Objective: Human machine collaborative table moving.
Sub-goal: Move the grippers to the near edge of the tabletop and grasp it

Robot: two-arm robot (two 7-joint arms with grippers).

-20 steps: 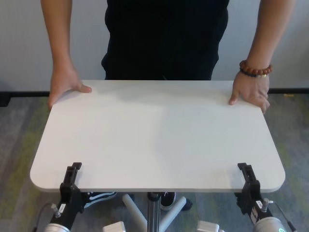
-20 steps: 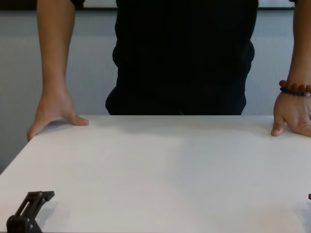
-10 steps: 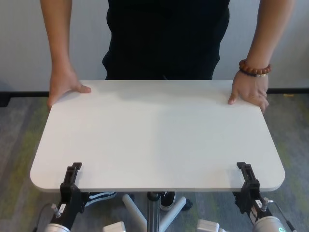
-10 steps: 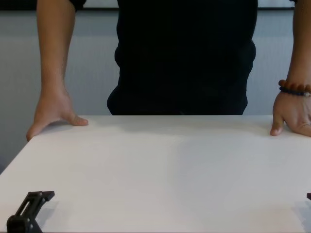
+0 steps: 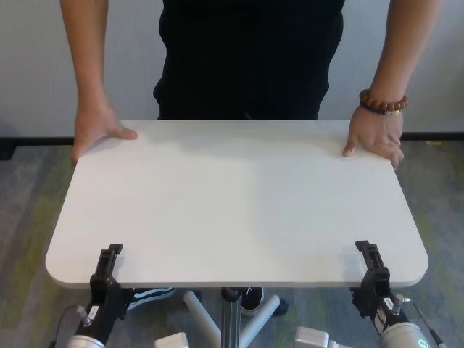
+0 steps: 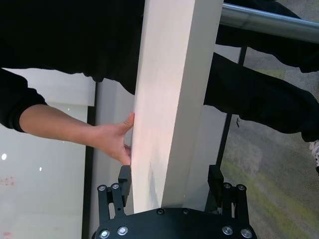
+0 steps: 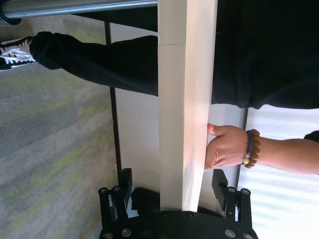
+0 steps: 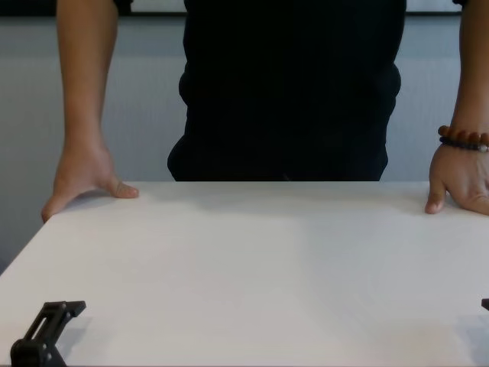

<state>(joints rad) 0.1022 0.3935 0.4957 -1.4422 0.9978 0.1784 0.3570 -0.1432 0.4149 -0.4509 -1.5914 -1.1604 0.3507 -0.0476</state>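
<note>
The table (image 5: 239,203) had its near edge between the fingers of both grippers. The left gripper (image 6: 169,185) stood wide open around the left near corner, one finger above and one below the board, with small gaps. The right gripper (image 7: 172,185) was also open astride the right corner. The human (image 5: 250,58) held the far corners.

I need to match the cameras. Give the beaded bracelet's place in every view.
Head: bracelet on the wrist at the table's far right corner.
Chest: at the right edge.
Left wrist: not in it.
Right wrist: beside the tabletop's edge.
Shared landmark: the white table.
</note>
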